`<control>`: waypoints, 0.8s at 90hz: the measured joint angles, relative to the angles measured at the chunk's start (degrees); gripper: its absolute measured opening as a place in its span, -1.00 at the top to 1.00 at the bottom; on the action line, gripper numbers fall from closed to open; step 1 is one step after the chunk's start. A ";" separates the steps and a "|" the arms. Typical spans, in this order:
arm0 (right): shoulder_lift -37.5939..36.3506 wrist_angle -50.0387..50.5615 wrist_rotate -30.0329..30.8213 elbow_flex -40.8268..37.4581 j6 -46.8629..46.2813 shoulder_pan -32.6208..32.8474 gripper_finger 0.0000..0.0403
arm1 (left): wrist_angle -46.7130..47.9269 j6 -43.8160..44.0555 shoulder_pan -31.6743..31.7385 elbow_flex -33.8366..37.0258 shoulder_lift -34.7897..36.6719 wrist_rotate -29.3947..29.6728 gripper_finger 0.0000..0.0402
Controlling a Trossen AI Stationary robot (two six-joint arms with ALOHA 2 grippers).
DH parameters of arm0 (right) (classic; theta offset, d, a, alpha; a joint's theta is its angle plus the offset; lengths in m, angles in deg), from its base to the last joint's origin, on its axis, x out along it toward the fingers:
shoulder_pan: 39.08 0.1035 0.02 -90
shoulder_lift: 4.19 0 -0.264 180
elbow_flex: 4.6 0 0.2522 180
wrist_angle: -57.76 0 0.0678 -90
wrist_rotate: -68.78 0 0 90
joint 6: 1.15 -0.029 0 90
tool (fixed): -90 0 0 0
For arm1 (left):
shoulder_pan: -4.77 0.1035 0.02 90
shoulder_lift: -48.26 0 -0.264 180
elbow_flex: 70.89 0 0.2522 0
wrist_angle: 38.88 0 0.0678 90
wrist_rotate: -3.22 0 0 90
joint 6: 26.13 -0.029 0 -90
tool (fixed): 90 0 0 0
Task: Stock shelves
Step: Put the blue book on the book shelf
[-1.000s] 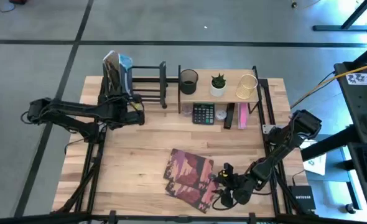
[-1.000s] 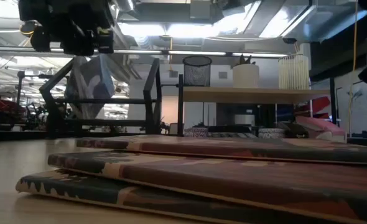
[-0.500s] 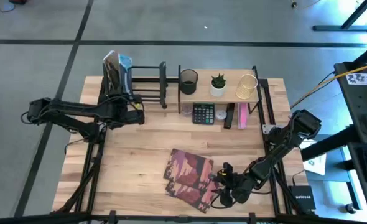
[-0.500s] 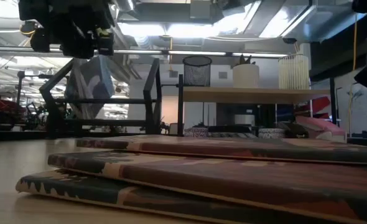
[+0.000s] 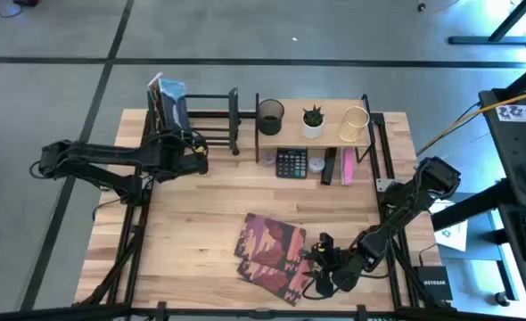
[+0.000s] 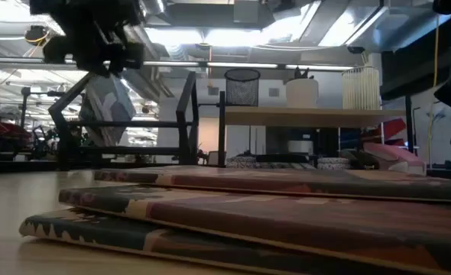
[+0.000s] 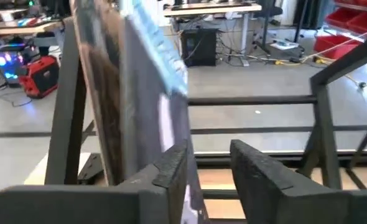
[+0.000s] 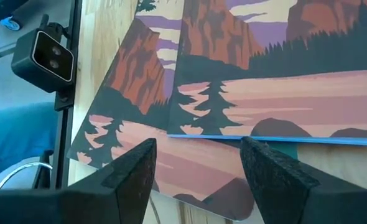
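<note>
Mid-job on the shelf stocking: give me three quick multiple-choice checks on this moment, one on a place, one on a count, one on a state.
1. Where is the left gripper?
A. over the calculator
B. at the black book rack, by the standing book
C. at the table's front edge

2. How many items stand on top of the wood shelf?
A. one
B. three
C. five

3. What state is the right gripper in?
A. open above the flat books
B. shut on a book
C. shut on the plant

Answers: 1 B, the high view shows it beside the rack's left end. 2 B, a mesh cup, a potted plant and a wire holder. 3 A, the right wrist view shows its fingers spread with nothing between.
</note>
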 joint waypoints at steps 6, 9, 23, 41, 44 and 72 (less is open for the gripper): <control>0.02 0.00 0.02 0.00 0.00 0.00 -0.08 | 0.05 -3.13 0.00 -1.81 0.00 0.03 0.41; 0.02 0.00 0.02 0.00 0.00 0.00 -0.08 | 0.08 -4.88 0.00 -2.71 0.00 -0.02 0.40; 0.02 0.00 0.02 0.00 0.04 0.02 -0.08 | 0.78 -12.91 0.33 -6.66 1.20 -2.76 0.40; 0.01 -0.02 0.06 0.00 1.67 0.00 -0.08 | 9.50 -11.91 5.35 -9.89 6.78 -13.66 0.40; 0.02 0.02 0.18 -0.02 2.29 0.00 -0.08 | 11.25 -11.11 6.68 -9.96 7.95 -16.59 0.40; 0.02 0.00 1.53 -0.02 6.55 -0.69 -0.08 | 23.62 -2.90 13.57 -10.01 16.98 -30.60 0.40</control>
